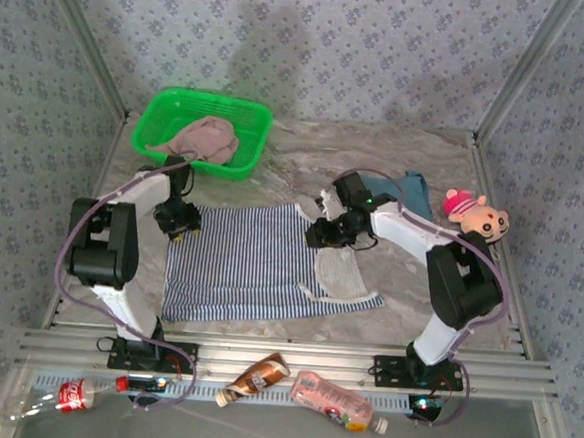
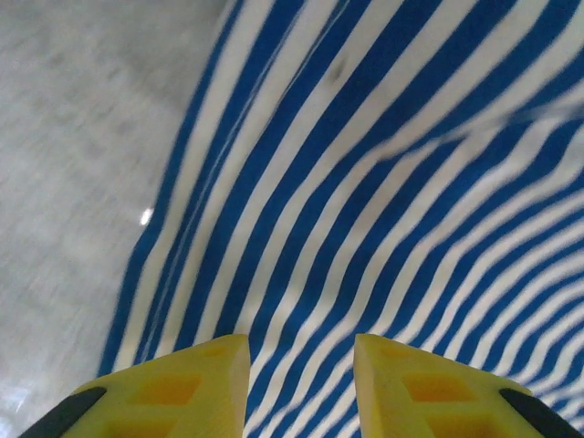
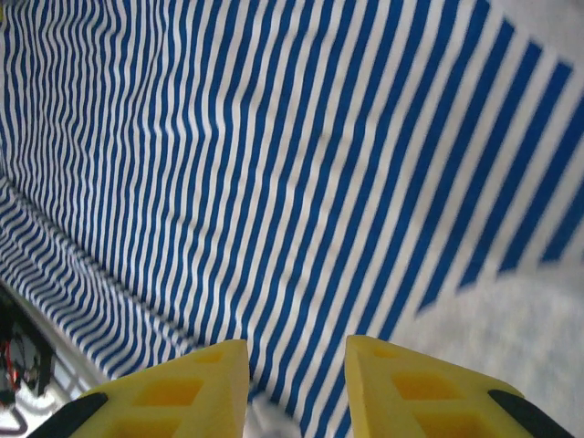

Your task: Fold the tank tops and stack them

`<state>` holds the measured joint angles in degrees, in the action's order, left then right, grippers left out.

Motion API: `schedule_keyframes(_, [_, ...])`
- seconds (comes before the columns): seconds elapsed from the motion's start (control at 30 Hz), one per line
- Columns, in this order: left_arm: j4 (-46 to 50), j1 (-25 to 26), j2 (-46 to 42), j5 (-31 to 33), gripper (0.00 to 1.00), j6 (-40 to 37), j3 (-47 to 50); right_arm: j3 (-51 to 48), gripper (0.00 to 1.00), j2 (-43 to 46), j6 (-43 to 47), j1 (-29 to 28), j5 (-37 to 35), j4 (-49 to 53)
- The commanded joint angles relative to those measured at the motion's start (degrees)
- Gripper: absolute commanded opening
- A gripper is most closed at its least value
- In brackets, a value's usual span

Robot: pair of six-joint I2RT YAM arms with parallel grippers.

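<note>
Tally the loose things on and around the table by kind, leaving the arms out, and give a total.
Soft fabric tank tops: 3 (navy-and-white striped top, dusty pink top, teal-blue top)
Green plastic mesh basket: 1
Pink plush toy: 1
Plastic drink bottles: 3 (red-labelled bottle, brown bottle, pink bottle)
Total: 8

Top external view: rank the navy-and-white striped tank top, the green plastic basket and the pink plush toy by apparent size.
1. navy-and-white striped tank top
2. green plastic basket
3. pink plush toy
</note>
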<state>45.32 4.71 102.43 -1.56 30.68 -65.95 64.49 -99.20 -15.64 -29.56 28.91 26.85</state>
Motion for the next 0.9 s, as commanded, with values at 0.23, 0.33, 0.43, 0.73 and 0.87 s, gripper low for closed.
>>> schedule_keyframes(0.23, [-0.29,-5.56,5.18,1.30,0.34,-5.31,0.02,9.82,0.39,-10.96,0.61,-0.39,-2.77,-3.82])
schedule_keyframes(0.33, [0.32,-7.47,3.88,1.51,0.34,-6.53,1.24,11.13,0.39,-13.36,-0.30,-0.63,-2.44,-5.22])
schedule_keyframes(0.43, [1.58,-7.91,2.64,0.76,0.34,-7.52,0.92,13.38,0.39,-15.32,-0.40,-1.32,-1.74,-4.89])
schedule_keyframes(0.73, [3.97,-11.54,-1.30,3.22,0.53,-10.99,-4.95,21.37,0.45,-18.55,4.42,-1.77,-4.19,-5.24])
schedule_keyframes(0.87, [0.95,-13.97,0.41,-0.12,0.54,-12.61,-7.57,24.75,0.49,-21.61,6.64,-2.59,-6.11,-6.22])
